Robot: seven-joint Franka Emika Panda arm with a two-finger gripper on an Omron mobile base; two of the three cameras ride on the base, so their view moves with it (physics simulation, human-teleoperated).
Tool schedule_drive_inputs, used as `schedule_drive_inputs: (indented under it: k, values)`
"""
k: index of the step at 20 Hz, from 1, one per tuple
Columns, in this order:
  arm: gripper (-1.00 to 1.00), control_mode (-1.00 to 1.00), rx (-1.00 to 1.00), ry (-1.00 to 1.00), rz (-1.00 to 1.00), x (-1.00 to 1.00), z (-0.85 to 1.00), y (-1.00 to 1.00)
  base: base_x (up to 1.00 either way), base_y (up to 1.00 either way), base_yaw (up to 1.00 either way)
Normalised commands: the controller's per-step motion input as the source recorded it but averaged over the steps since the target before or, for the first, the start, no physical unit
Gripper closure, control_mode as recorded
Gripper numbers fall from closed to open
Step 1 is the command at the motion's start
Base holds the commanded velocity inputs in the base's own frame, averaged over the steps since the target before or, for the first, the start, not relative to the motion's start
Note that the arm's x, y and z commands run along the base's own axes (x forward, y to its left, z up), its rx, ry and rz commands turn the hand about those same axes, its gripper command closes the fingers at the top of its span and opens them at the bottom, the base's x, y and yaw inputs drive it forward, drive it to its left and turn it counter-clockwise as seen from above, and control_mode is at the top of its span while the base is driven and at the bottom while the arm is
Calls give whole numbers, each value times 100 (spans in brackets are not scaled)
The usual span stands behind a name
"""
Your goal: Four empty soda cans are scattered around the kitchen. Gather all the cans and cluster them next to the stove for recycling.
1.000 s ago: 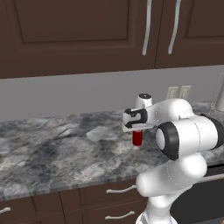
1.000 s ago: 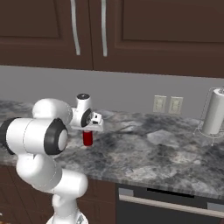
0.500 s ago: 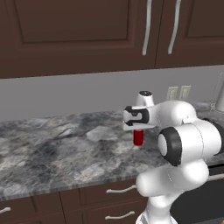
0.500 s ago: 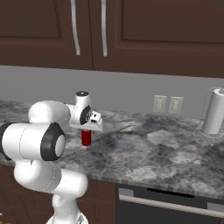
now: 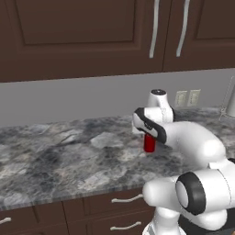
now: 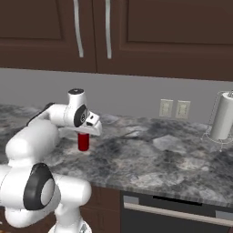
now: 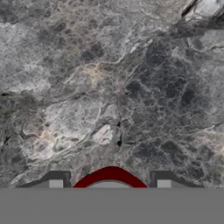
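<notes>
One red soda can stands upright at the marble counter, about midway between wall and front edge. My gripper reaches down over it from above and is shut on it. From the right base view the can hangs under the hand. Looking down along the gripper, the can's red rim sits between the two dark fingertips. Whether the can rests on the stone or hangs just above it, I cannot tell. The stove and the other cans are out of view.
A paper towel roll on a wire stand sits at the counter's far right. Two wall outlets are on the backsplash. Dark upper cabinets hang overhead, drawers lie below the counter, and a dark appliance front is at lower right.
The arm's elbow and upper links have swung lower and forward. The gripper stays shut on the can, which has moved clearly nearer my base.
</notes>
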Motion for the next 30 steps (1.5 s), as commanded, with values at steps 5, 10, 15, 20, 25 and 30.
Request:
schedule_drive_inputs:
  k: [5, 10, 15, 20, 25, 30]
  values:
    - [100, -100, -1, -3, -1, -83, 44, 0, 0, 0, 0]
    - [100, -100, -5, -18, 3, -79, 43, -1, 0, 0, 0]
    - [100, -100, 1, -15, 4, -63, 24, -5, 0, 0, 0]
    - [100, -100, 0, 0, 0, 0, 0, 0, 0, 0, 0]
    - [100, 100, 0, 0, 0, -3, 0, 7, -5, 19, 0]
    - [100, 100, 0, 0, 0, 0, 0, 0, -9, 74, 11]
